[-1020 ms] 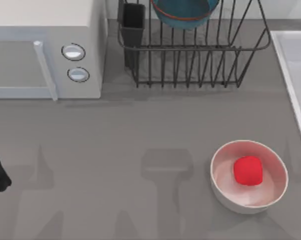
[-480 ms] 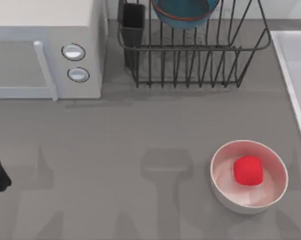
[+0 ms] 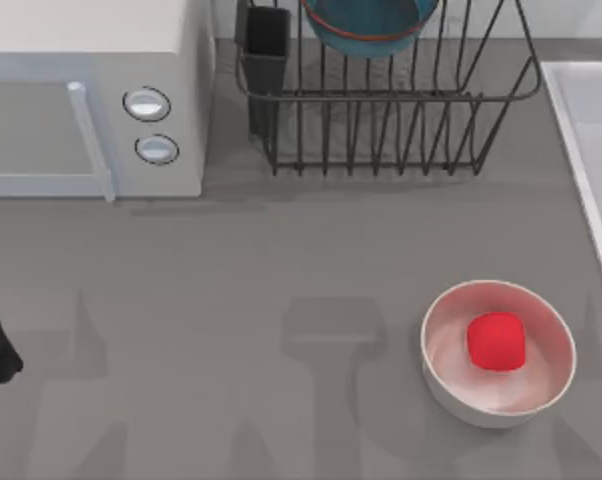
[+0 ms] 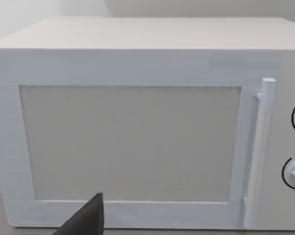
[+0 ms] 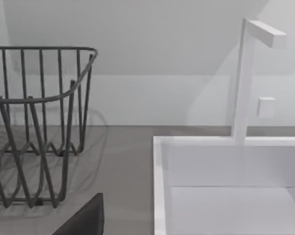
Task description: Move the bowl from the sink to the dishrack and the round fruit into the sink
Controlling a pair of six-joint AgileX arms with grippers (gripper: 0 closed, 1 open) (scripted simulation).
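Round fruit [image 3: 496, 341] sits in white bowl [image 3: 499, 352] near worktop's right edge, beside sink [image 3: 581, 150]; we're nearer with the right arm, claw state unclear.

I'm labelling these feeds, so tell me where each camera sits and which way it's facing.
Top view: above the table, looking down on the microwave, dishrack holding the bowl, and round fruit in the white bowl; a dark arm part at its left edge.
Left wrist view: on the left arm, facing the microwave door; a dark end effector tip.
Right wrist view: on the right arm, facing the dishrack and sink; a dark tip.
Top and right wrist views share the dishrack and sink.
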